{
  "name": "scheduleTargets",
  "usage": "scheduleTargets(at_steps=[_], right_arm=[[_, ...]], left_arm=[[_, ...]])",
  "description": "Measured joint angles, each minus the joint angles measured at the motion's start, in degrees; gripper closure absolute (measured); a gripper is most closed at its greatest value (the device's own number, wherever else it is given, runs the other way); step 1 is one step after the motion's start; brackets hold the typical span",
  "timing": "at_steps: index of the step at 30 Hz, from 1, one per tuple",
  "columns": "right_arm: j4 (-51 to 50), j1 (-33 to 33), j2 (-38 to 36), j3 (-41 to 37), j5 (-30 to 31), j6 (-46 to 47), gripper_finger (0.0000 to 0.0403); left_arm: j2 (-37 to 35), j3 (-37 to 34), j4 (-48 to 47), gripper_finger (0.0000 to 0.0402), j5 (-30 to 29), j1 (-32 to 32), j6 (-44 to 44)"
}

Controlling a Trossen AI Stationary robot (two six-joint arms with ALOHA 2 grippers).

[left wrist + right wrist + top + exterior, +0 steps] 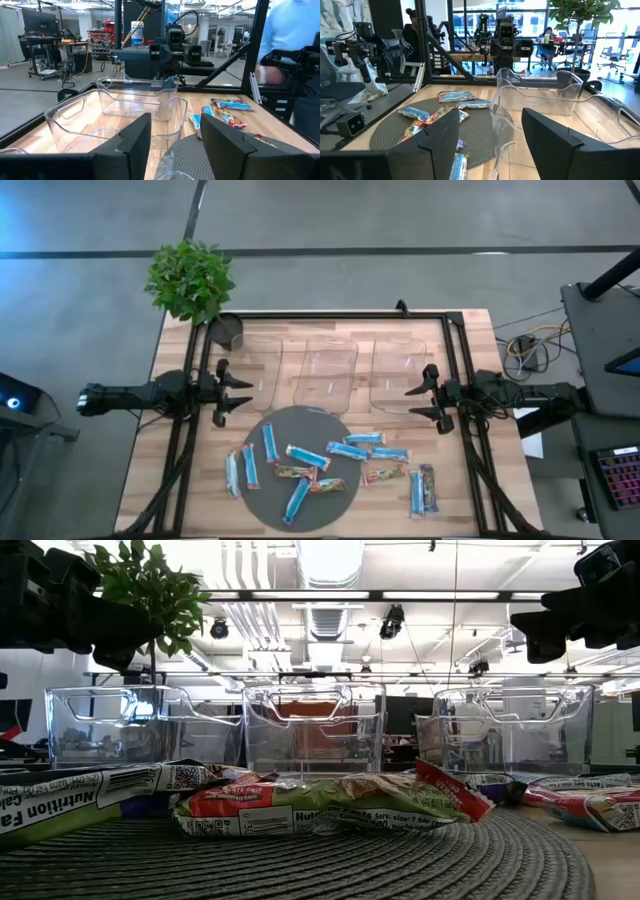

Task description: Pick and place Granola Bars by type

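Ready to sort: granola bars untouched

Scattered granola bars (300, 457) on and beside round grey mat (262, 505), before three clear bins (330, 370). Left gripper (236, 390) and right gripper (415, 402) open, empty. Probably light, crinkly, slippery; best pinched across middle.

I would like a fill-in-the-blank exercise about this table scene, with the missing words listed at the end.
1. Behind the wrapped granola bars stand ___ clear plastic bins in a row.
2. All the clear plastic bins are ___.
3. Several bars lie on a round ___ woven mat.
4. The left gripper and right gripper both hover with fingers ___.

Missing words: three; empty; grey; open
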Motion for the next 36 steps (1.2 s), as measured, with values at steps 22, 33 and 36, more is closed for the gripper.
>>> scheduleTargets(at_steps=[22,33,36], right_arm=[[1.3,0.0,0.4,0.0,6.0,2.2,0.0195],[1.3,0.0,3.1,0.0,9.7,57.9,0.0195],[7.7,0.5,3.1,0.0,7.4,64.0,0.0195]], left_arm=[[0.0,0.0,0.0,0.0246,0.0,0.0,0.0],[0.0,0.0,0.0,0.0246,0.0,0.0,0.0],[0.0,0.0,0.0,0.0246,0.0,0.0,0.0]])
